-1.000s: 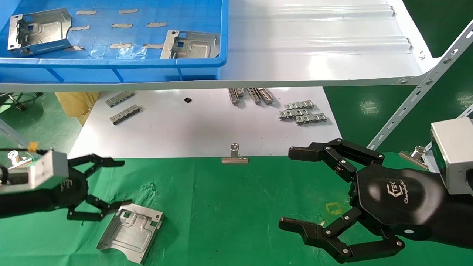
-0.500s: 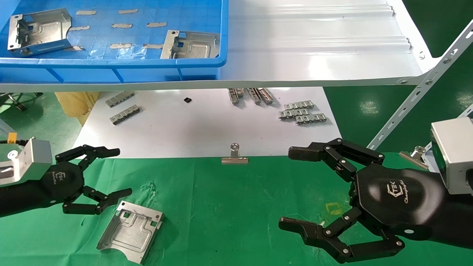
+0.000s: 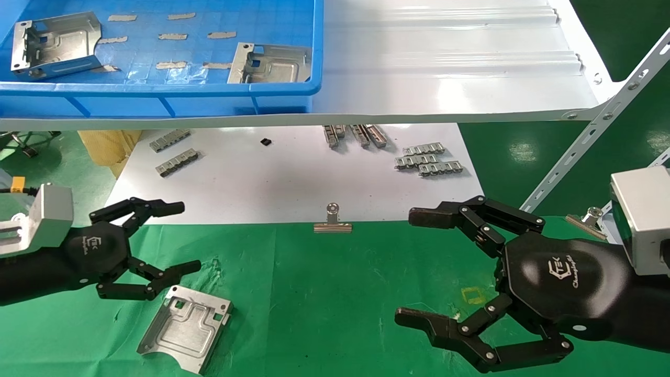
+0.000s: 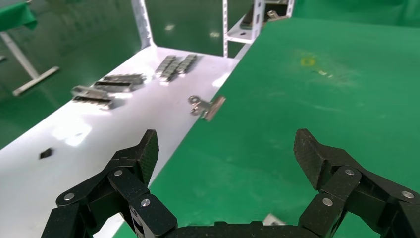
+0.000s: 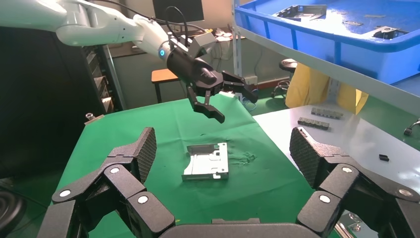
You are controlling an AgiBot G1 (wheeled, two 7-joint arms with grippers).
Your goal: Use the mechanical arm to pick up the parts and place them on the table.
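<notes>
One shiny silver part [image 3: 186, 328] lies flat on the green cloth table [image 3: 324, 293] at the front left; it also shows in the right wrist view [image 5: 208, 161]. Two more parts [image 3: 55, 44] [image 3: 269, 64] lie in the blue bin [image 3: 157, 89] on the shelf. My left gripper [image 3: 180, 238] is open and empty, raised just above and behind the part on the table. It also shows in the right wrist view [image 5: 233, 101]. My right gripper [image 3: 411, 267] is open and empty over the cloth at the right.
A glossy white shelf board [image 3: 450, 68] holds the blue bin. Below lies a white sheet [image 3: 282, 178] with grey link strips [image 3: 429, 159] [image 3: 175, 152]. A silver binder clip [image 3: 332, 220] sits at the cloth's edge. A perforated metal strut [image 3: 591, 136] runs at the right.
My left gripper has lifted higher near the part on the cloth and shifted up and slightly right, turning its palm upward. The part stays put. The right arm has not moved.
</notes>
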